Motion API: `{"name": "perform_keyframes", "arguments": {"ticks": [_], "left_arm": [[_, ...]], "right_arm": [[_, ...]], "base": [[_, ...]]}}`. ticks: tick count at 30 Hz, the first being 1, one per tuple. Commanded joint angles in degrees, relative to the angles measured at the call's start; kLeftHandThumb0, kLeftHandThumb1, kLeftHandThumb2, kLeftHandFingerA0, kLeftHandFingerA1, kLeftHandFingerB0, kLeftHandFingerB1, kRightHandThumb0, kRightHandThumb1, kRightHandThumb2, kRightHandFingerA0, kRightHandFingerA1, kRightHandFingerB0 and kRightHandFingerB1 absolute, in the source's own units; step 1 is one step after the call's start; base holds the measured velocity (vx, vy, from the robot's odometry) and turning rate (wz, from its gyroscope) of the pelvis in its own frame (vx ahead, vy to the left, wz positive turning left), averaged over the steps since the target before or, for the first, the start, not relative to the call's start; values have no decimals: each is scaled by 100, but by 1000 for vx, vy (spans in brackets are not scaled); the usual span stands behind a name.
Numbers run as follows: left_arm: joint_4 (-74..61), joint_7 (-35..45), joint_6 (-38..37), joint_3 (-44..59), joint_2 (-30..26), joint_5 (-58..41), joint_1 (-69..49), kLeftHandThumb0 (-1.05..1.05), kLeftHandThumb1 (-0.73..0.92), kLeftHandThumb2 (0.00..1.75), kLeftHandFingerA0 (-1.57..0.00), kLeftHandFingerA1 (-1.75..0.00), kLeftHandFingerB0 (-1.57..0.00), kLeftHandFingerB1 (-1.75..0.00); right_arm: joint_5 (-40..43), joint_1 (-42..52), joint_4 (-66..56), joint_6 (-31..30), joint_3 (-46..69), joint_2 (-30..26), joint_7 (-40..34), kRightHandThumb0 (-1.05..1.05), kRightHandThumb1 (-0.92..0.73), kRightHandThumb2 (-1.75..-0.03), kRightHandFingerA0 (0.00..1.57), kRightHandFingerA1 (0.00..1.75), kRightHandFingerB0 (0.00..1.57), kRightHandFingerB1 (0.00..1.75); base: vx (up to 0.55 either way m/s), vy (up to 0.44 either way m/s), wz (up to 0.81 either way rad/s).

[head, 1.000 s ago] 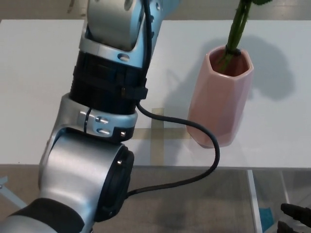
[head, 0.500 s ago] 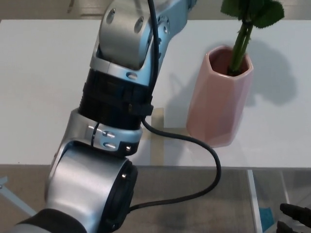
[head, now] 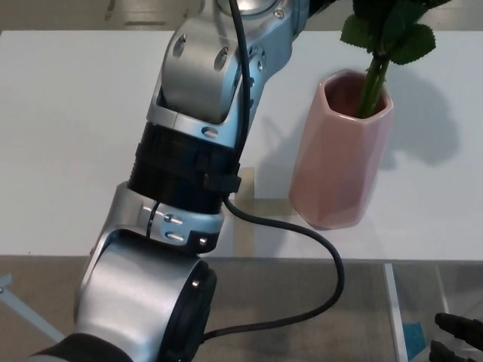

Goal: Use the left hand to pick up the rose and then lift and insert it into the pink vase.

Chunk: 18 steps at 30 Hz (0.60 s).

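Sank deeper: rose [head: 377, 64] stem down inside pink vase [head: 341, 154] near table [head: 68, 136] front edge; insertion nearly done. Left hand's grip out of view, right hand [head: 458, 341] unreadable.

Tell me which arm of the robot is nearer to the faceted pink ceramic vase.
Left. The left arm rises just beside the faceted pink ceramic vase, on its left. The right hand shows only at the bottom right corner, below the table edge.

left arm [head: 189, 173]: raised, reaching up out of frame | right robot hand [head: 456, 341]: low at bottom-right corner, fingertips only
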State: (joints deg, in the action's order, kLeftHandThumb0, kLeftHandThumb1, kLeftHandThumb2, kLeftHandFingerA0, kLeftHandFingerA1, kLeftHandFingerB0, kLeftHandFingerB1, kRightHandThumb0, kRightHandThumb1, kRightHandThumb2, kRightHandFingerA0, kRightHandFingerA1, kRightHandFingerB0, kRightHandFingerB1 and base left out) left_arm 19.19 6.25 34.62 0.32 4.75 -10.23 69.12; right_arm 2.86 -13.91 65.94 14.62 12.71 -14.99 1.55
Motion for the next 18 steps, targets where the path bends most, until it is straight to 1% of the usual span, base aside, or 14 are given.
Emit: {"name": "perform_keyframes", "arguments": {"ticks": [1, 8, 18], "left_arm": [[109, 14, -221, 34, 48, -4, -23, -17, 83, 64, -95, -146, -75, -98], [-31, -70, -216, -60, 70, 112, -183, -17, 82, 66, -98, -142, -75, -99], [-88, -29, -145, -200, -3, 203, -369, -17, 82, 65, -98, -144, -75, -100]], "right_arm": [[35, 55, -25, -26, 13, -6, 16, -24, -63, -59, 58, 50, 56, 48], [-10, 49, -3, 0, -30, -20, 2, -23, -64, -58, 58, 49, 57, 48], [41, 31, -60, -57, 1, 9, -11, -23, -64, -59, 57, 49, 57, 48]], "base": [[0, 0, 0], [0, 0, 0], [0, 0, 0]]}}
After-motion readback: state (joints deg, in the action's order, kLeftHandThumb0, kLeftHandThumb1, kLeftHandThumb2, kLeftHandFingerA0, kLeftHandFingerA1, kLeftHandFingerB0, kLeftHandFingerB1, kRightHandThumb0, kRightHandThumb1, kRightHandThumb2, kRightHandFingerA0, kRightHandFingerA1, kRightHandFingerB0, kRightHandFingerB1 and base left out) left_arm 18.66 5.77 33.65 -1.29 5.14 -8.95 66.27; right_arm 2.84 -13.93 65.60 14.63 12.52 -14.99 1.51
